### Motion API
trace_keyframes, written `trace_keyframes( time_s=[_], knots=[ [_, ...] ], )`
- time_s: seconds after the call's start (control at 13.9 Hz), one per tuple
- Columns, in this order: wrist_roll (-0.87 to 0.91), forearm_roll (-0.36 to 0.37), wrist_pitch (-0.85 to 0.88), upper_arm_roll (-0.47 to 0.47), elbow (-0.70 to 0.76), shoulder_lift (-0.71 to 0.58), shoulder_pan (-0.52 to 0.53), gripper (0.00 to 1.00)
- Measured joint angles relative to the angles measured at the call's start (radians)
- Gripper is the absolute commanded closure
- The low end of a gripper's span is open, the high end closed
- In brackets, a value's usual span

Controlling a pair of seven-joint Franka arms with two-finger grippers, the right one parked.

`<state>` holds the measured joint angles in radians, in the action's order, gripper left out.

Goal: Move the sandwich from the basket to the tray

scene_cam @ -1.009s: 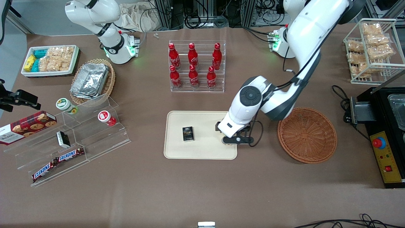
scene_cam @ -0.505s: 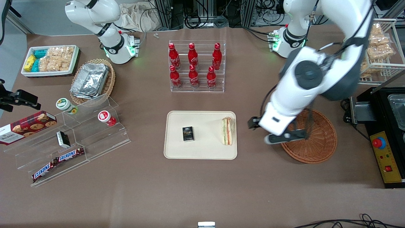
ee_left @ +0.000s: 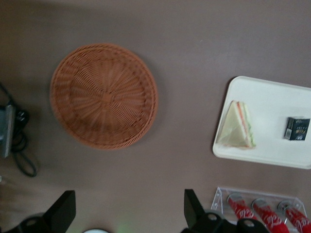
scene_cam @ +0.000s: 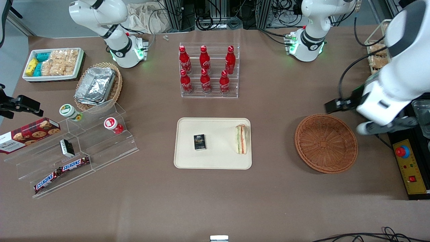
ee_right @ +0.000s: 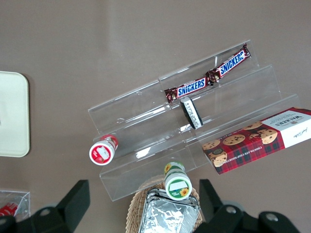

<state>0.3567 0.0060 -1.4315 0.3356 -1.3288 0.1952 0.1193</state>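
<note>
The sandwich (scene_cam: 242, 139) lies on the tray (scene_cam: 215, 161), against the short edge nearest the basket (scene_cam: 326, 143), with a small black box (scene_cam: 199, 142) nearer the tray's middle and apart from it. The basket sits on the table (scene_cam: 215, 201) beside the tray, toward the working arm's end, with nothing in it. The gripper (scene_cam: 386, 125) hangs above the table edge at that end, past the basket's rim and over the black control box (scene_cam: 411, 168). Its fingers (ee_left: 63, 213) stand wide apart and hold nothing. A clear rack of red bottles (scene_cam: 208, 70) stands farther from the front camera than the tray
</note>
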Motion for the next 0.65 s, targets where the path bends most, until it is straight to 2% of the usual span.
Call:
trace_keyframes(
  time_s=[0.22, 0.5, 0.65],
  knots=[
    [-0.024, -0.025, 0.085, -0.135, -0.007, -0.084, -0.077, 0.00],
    [-0.025, -0.025, 0.111, -0.244, -0.075, -0.164, -0.180, 0.00],
    [-0.033, -0.025, 0.108, -0.262, -0.092, -0.173, -0.197, 0.00]
  ],
)
